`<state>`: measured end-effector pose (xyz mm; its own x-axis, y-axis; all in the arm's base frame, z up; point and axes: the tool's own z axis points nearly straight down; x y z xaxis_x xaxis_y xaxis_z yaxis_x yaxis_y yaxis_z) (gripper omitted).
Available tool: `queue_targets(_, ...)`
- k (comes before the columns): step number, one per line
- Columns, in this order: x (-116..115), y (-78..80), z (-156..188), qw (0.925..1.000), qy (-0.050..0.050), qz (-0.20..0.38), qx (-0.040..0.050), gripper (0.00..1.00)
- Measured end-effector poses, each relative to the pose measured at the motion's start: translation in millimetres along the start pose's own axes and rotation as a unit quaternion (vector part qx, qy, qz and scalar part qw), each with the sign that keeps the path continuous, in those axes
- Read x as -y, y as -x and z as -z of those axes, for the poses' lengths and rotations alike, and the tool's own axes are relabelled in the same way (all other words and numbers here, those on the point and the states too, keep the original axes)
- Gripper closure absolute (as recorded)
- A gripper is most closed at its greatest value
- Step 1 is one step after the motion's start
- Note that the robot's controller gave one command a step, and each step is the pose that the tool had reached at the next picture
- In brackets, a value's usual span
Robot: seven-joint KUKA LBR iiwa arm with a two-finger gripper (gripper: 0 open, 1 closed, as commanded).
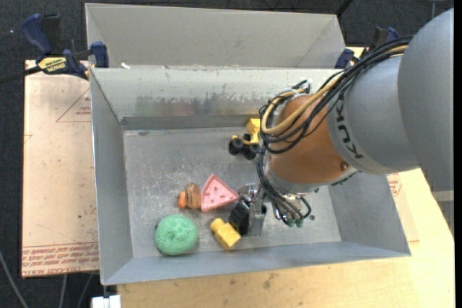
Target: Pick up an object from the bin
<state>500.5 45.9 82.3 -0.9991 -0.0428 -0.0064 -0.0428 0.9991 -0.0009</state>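
Note:
My gripper (245,215) hangs low over the bin floor at the front middle, under the orange cover. A small yellow block (225,234) lies just to its left, close against the gripper's dark tip. A pink triangular slice with dark seeds (216,194) lies flat right beside the gripper on its upper left. I see nothing held in the gripper.
A small orange-brown piece (190,196) sits left of the pink slice. A green round ball (177,235) rests near the front left. A yellow and black toy (245,141) lies toward the back, partly hidden by the arm and its cables.

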Motion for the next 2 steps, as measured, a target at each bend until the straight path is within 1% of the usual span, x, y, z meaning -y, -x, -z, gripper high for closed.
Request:
queue_targets(1, -23, -1.2, -2, 1.0, 0.001, 0.004, 0.0052, 1.0)
queue_targets(2, -33, -10.5, 149, 0.9997, 0.001, 0.025, 0.0001, 1.0)
